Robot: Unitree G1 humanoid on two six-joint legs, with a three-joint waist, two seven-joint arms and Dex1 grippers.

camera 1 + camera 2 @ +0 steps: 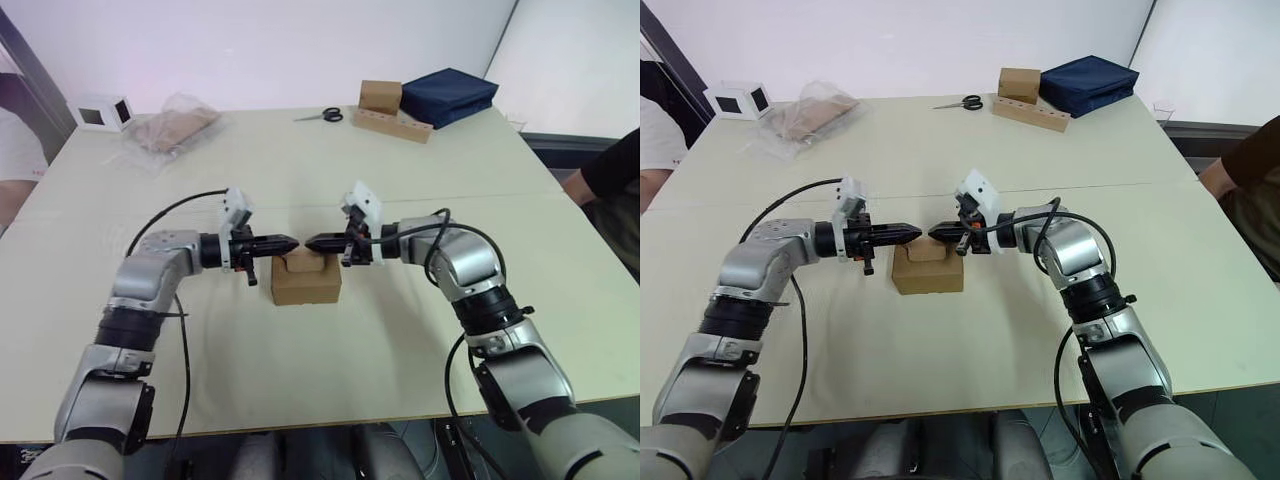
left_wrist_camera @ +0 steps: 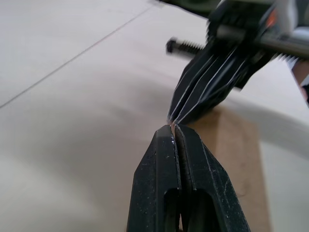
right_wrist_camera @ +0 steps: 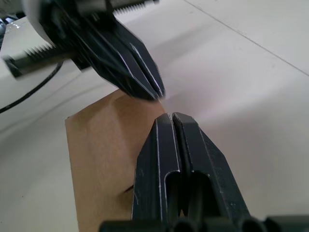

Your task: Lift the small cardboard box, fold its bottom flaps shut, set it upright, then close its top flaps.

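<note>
Small cardboard box sits on the table around its middle, top flaps not yet flat, directly beneath our two grippers. Left gripper and right gripper hover tip to tip just above it, each with fingers pressed together, holding nothing. To close the top well, we should press opposite flaps down evenly, keeping the box from sliding.

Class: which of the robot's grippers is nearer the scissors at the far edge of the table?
Right. The right gripper sits above the box, on the scissors' side; the left gripper faces it tip to tip, slightly farther away.
</note>
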